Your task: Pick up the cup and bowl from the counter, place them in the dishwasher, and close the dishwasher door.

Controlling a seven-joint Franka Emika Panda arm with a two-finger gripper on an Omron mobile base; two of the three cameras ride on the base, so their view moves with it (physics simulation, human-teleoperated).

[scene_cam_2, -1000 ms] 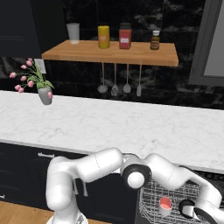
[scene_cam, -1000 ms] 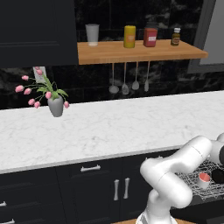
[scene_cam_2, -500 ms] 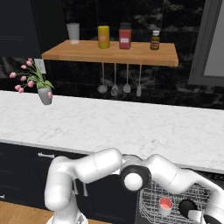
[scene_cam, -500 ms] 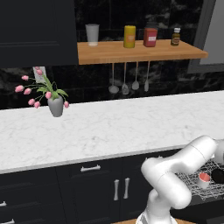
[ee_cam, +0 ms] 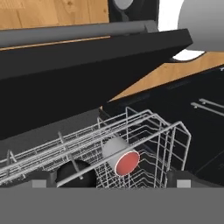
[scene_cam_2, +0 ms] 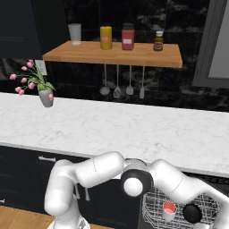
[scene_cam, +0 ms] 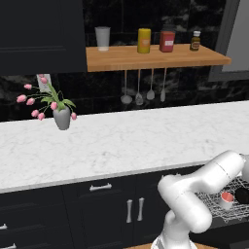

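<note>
We see the cup [ee_cam: 120, 157] standing upright in the dishwasher's wire rack [ee_cam: 170, 144], just beside the dark bowl [ee_cam: 76, 175]. The dishwasher door [ee_cam: 83, 57] hangs open above the rack in the hand view. We cannot tell how the gripper's jaws stand.

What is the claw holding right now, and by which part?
Nothing, apparently: the cup and the dark bowl both lie in the dishwasher rack, with nothing between the claw's fingertips.

The cup [ee_cam: 120, 157] and bowl [ee_cam: 76, 174] lie side by side in the dishwasher's rack [ee_cam: 148, 127], below the counter [scene_cam: 121, 141] at the right. A vase [scene_cam: 62, 117] stands far left on the counter, under the shelf [scene_cam: 155, 57].
</note>
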